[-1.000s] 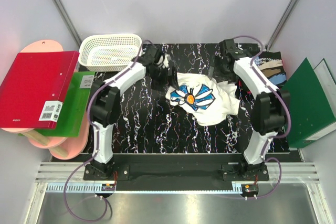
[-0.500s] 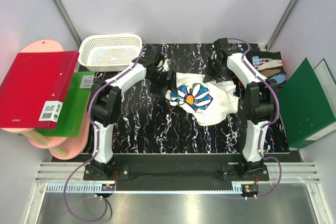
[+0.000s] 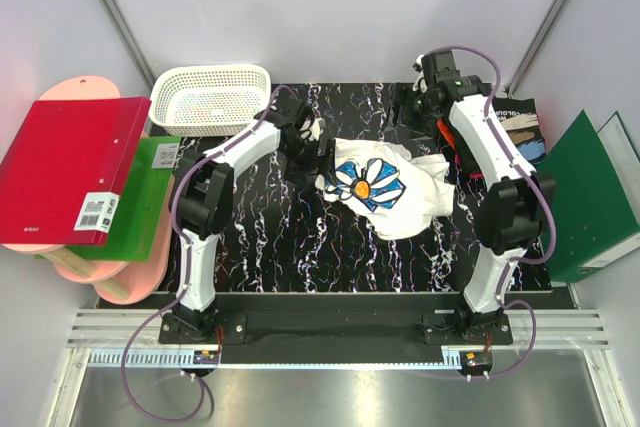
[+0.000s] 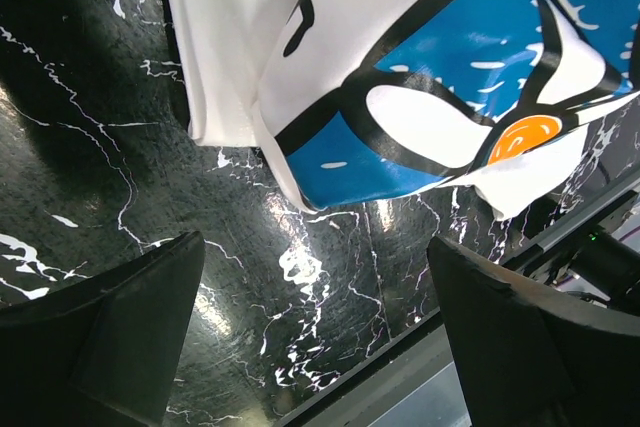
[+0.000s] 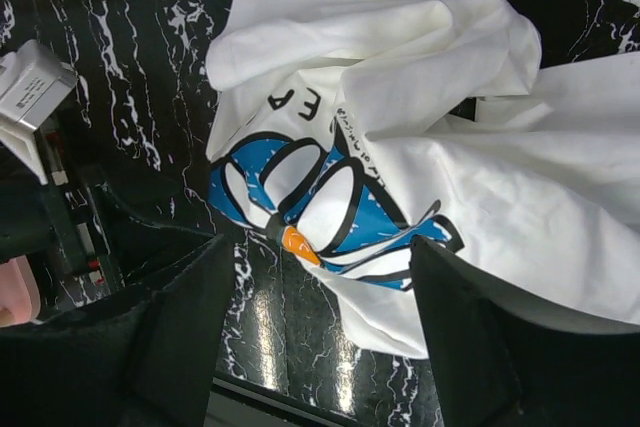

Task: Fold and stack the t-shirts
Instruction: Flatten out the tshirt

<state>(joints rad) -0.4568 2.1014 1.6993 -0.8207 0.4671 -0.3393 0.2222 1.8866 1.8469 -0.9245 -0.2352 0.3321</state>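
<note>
Crumpled white cloth t-shirt with blue daisy print (image 3: 392, 192) is being gripped by nothing on black marbled tabletop (image 3: 300, 237). Left gripper (image 4: 315, 332) is being held wide open at its edge, and right gripper (image 5: 322, 337) is being held open above it.

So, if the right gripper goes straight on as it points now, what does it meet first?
Most likely the white t-shirt: in the wrist view its blue flower print lies between the jaws of the open right gripper. The depth is unclear.

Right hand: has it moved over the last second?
Yes. The right hand has pulled back from the white t-shirt toward the table's far edge.
</note>
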